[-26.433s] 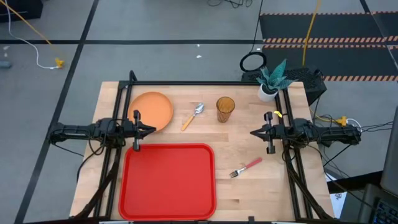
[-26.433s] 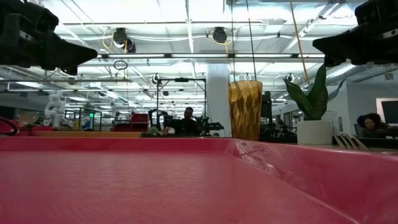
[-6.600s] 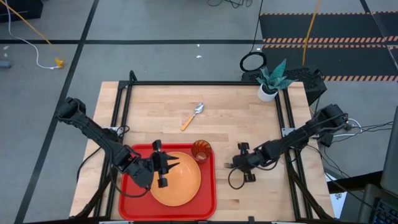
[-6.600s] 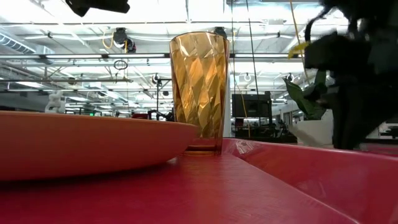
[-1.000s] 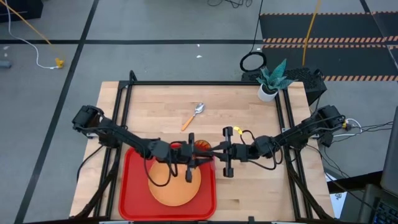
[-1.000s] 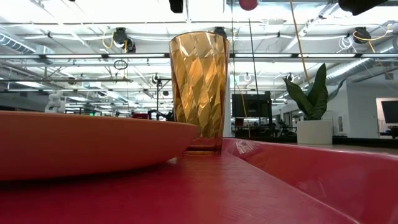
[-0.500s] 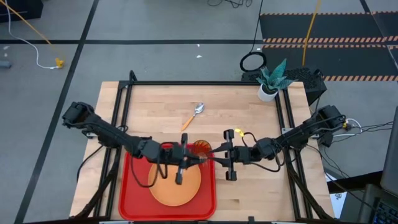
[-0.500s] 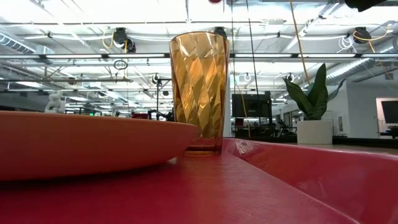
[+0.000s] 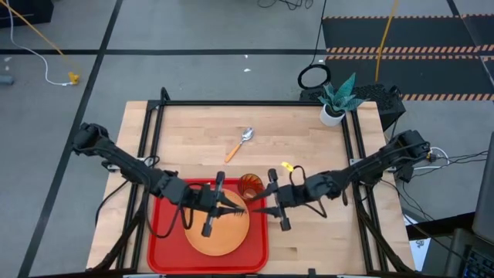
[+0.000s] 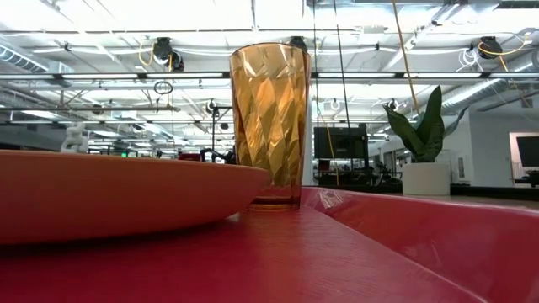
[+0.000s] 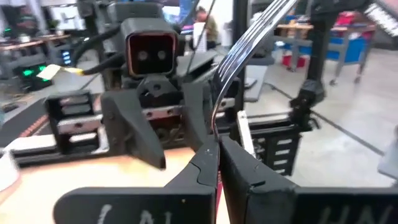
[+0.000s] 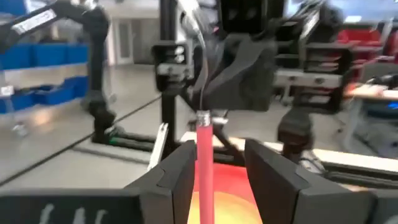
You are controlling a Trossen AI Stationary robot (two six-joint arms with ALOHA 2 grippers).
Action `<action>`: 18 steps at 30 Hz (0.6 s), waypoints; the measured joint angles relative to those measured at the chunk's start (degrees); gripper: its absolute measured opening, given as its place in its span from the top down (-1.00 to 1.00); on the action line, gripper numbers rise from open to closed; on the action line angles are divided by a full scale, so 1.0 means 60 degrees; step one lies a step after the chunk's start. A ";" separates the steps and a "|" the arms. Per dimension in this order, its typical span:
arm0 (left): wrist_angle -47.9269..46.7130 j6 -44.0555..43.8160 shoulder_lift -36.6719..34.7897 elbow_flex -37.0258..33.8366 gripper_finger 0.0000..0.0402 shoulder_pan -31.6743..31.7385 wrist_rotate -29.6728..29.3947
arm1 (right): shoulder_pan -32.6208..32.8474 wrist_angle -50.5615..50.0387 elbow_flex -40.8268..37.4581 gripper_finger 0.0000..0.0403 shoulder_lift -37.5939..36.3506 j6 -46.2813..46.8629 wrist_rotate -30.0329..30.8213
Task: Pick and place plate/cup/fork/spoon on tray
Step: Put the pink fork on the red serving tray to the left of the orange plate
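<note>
The fork [image 9: 245, 207] was in the air above the tray [image 9: 164, 232], passed between the two grippers over the 3 o'clock edge of the plate [image 9: 220, 235]. It looked light, thin and stiff, with smooth metal tines that could slip or turn in a narrow pinch; I judged the pink-red handle the safer place to hold it, near its middle.

At the left, the left gripper [image 9: 230, 206] came in from 9 o'clock, with its arm stretched high over the tray. Its jaws were closed on the fork at the metal end, and in the left wrist view the tines [image 11: 249, 37] stood up from between the fingers [image 11: 202, 171].

In the centre, the cup [image 9: 248, 185] stood on the tray at about 1 o'clock of the plate, just beside it. The spoon [image 9: 239, 144] lay on the table at 12 o'clock, well apart from the tray.

At the right, the right gripper [image 9: 266, 207] reached in from 3 o'clock. Its jaws stood apart on both sides of the handle [image 12: 204, 163], not pressing it.
</note>
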 joint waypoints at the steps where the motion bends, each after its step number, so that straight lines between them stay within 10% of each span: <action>1: -0.0010 0.0000 -0.0009 0.0000 0.96 0.0019 0.0187 | -0.0035 -0.0225 0.0104 0.32 0.0000 0.0019 -0.0158; 18: 0.0304 0.0285 0.0420 -0.0004 0.96 0.0684 0.1566 | -0.0735 0.0324 0.0173 0.32 0.0800 0.0919 -0.2522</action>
